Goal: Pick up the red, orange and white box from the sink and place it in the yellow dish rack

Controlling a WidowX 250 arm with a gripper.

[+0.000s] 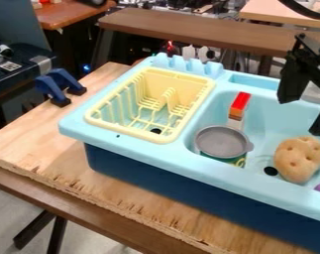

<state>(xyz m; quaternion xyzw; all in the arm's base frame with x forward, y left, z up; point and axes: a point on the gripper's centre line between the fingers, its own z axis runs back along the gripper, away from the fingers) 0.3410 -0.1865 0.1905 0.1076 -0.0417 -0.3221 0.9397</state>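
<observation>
On the bench (39, 141), the sink (169, 171) lies right of the clamps (59, 86) – the rack (132, 134) in its left part, and in the basin (258, 111) the grey-lidded green can with a red box behind it, then bread (295, 166) to the can's right.

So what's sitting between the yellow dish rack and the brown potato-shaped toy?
Going from the yellow rack to the brown toy, the camera view shows the sink's pale blue divider, then a green can with a round grey lid.
</observation>
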